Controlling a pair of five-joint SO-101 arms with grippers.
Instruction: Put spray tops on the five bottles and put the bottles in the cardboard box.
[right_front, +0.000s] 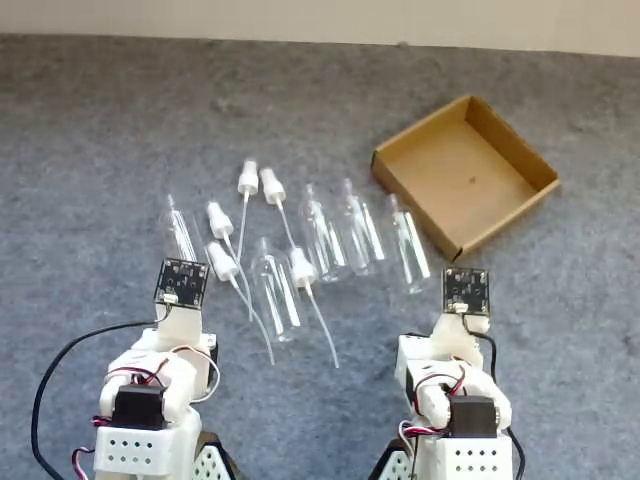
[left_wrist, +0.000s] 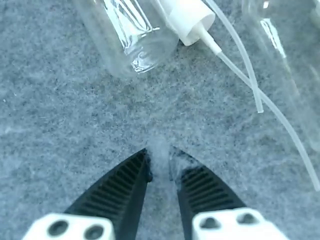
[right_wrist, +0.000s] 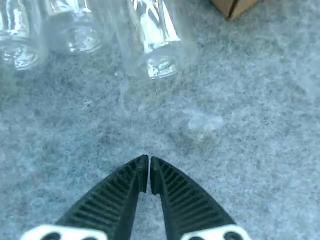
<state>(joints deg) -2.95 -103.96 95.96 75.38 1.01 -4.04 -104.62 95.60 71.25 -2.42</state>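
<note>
Five clear bottles lie on the grey carpet: one at the left (right_front: 180, 232), one in the middle (right_front: 277, 285), and three side by side (right_front: 322, 232) (right_front: 362, 228) (right_front: 408, 245). Several white spray tops with long tubes (right_front: 248, 180) (right_front: 302, 268) are scattered between them. The cardboard box (right_front: 465, 172) stands at the back right. My left gripper (left_wrist: 159, 165) is shut but for a thin gap, holding nothing, short of a bottle's base (left_wrist: 127, 35) and a spray top (left_wrist: 190, 20). Also shut and holding nothing, my right gripper (right_wrist: 149, 175) hangs short of the rightmost bottle's base (right_wrist: 155, 35).
Both arms sit at the near edge, the left arm (right_front: 165, 385) and the right arm (right_front: 455, 395). Bare carpet stretches to the far left and beyond the bottles. A corner of the box (right_wrist: 232, 6) shows in the right wrist view.
</note>
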